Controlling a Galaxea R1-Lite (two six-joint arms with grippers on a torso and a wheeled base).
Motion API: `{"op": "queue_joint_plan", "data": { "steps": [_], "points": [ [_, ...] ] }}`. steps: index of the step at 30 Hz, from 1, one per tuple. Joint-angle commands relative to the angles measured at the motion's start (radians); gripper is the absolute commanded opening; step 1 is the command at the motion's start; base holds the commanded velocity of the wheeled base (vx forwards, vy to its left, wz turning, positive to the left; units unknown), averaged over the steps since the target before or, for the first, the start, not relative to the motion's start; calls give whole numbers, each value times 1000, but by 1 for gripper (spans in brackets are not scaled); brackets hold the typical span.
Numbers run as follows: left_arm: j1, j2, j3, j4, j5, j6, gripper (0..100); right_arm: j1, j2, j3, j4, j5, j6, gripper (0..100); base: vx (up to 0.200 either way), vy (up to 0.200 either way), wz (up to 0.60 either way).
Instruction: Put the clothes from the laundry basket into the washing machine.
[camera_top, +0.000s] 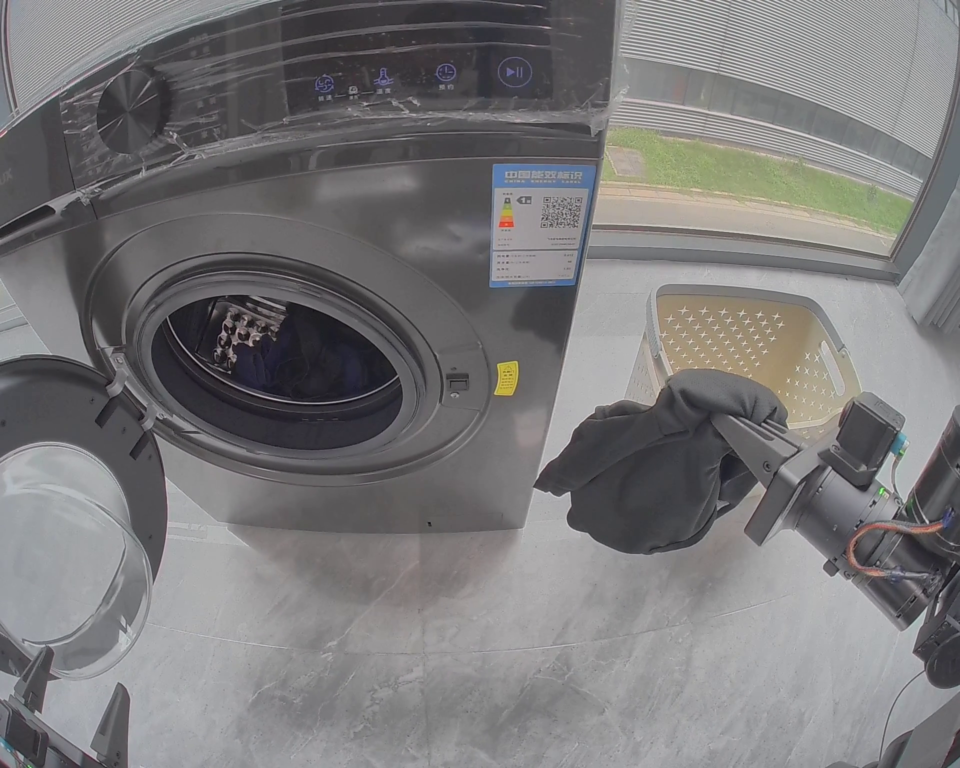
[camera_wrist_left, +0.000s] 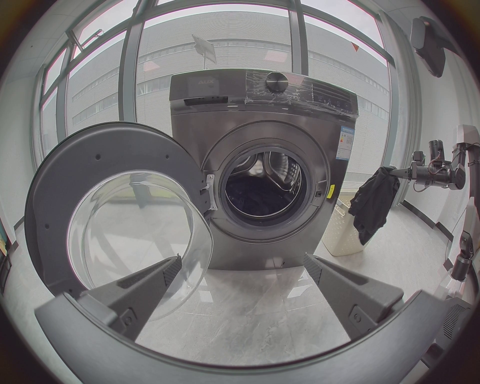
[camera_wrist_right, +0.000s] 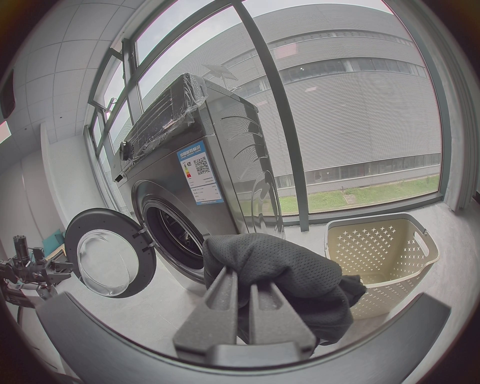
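Dark garment (camera_top: 650, 480) hangs pinched in right hand (camera_top: 730, 430).

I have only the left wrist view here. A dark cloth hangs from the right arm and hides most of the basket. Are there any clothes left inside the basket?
Observer: The head view looks down into the laundry basket. There are no clothes on the part of its inside that shows.
Operator: Good. Does the right claw really hold the cloth?
Observer: Yes. In the right wrist view the right claw is shut, with the dark garment pinched between its fingers and bunched over them.
Operator: And what lies in the drum? For me it is just dark.
Observer: The head view shows dark blue fabric lying in the drum of the washing machine.
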Motion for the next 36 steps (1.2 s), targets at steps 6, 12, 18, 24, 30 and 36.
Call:
{"op": "queue_joint_plan", "data": {
  "steps": [6, 12, 18, 24, 30, 36],
  "points": [
    [0, -12, 15, 0, 0, 0, 100, 0, 1, 0, -2, 0, 3, 0, -200, 0, 0],
    [0, -12, 15, 0, 0, 0, 100, -3, 3, -1, -2, 0, 5, 0, -200, 0, 0],
    [0, -12, 15, 0, 0, 0, 100, -6, 3, 0, -2, 0, 5, 0, -167, 0, 0],
    [0, -12, 15, 0, 0, 0, 100, -5, 3, 0, -2, 0, 5, 0, 0, 0, 0],
    [0, -12, 15, 0, 0, 0, 100, -5, 3, -3, -2, 0, 5, 0, 0, 133, 0],
    [0, -12, 15, 0, 0, 0, 100, -6, 3, -4, -2, 0, 5, 0, 0, 200, 0]
  ]
}}
